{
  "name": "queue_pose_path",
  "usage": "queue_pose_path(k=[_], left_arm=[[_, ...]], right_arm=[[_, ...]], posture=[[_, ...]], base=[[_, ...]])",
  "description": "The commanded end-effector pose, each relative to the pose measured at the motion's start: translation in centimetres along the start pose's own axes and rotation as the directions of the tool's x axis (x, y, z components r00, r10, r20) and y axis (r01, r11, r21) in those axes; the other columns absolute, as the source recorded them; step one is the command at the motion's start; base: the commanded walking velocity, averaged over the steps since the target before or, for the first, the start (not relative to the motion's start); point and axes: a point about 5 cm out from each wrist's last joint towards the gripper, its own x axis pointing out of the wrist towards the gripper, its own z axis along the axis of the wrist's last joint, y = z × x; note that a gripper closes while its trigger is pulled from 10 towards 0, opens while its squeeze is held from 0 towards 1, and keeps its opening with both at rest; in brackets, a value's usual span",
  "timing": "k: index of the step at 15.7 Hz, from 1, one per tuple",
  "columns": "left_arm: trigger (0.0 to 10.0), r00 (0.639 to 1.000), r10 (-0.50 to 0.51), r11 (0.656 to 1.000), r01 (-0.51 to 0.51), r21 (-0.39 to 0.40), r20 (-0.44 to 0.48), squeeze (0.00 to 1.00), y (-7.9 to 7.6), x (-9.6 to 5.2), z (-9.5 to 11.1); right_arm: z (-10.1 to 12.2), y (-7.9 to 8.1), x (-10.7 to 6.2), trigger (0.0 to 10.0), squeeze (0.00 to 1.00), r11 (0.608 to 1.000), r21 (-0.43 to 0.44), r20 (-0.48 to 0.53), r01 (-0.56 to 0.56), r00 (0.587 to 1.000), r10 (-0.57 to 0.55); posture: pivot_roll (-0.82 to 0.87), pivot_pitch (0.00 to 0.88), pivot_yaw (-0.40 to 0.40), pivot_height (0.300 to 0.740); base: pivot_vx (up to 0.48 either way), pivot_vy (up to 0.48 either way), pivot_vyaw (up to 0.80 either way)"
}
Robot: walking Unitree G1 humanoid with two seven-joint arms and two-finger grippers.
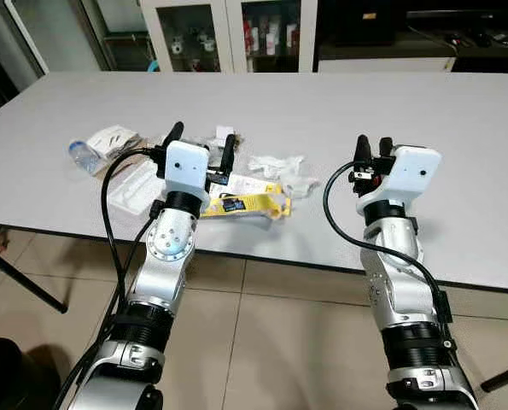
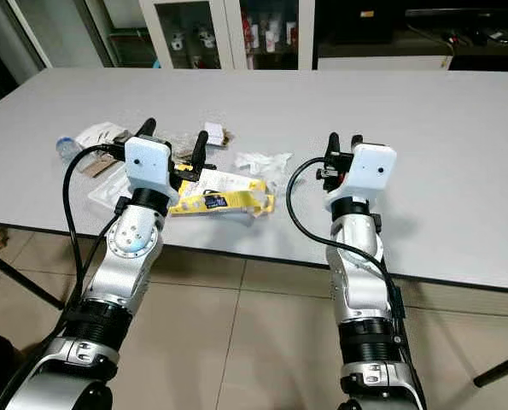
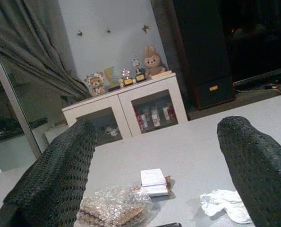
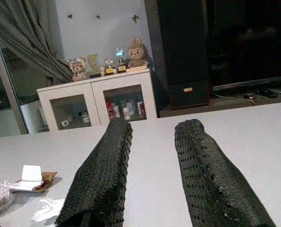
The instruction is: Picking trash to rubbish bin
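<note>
2 silver arms, white wrist boxes, black cables, textured black fingers (image 3: pixel 55 179).

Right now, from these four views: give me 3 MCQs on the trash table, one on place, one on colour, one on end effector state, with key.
1. Where does the plastic bottle lie?
A. at the robot's left end of the litter
B. on the floor
C. before the right end effector

2. The long flat wrapper is:
A. red
B. yellow
C. green

3. The left end effector is:
A. shut on paper
B. shut, empty
C. open, empty

Key: 1 A, it lies on the table leftmost among the scraps. 2 B, yellow, beside the left wrist. 3 C, its fingers stand wide apart above the trash.
</note>
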Motion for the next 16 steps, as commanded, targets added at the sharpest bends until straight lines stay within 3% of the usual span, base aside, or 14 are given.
queue_pose_path(k=[1, 16], left_arm=[[10.0, 1.0, 0.01, 1.0, -0.01, 0.013, 0.001, 0.0, 0.3, -0.03, 0.12], [10.0, 1.0, -0.001, 1.0, 0.001, 0.01, 0.005, 0.0, 0.08, 0.06, 0.29]], right_arm=[[0.04, 0.45, 0.16, 10.0, 0.0, 1.0, 0.014, 0.005, -0.012, 1.0, 0.012], [0.04, 0.43, 0.23, 10.0, 0.0, 1.0, 0.015, 0.007, -0.013, 1.0, 0.012]], posture=[[0.0, 0.005, 0.102, 0.74], [0.0, 0.009, 0.1, 0.74]], base=[[0.379, 0.0, 0.0], [0.468, 0.0, 0.0]])
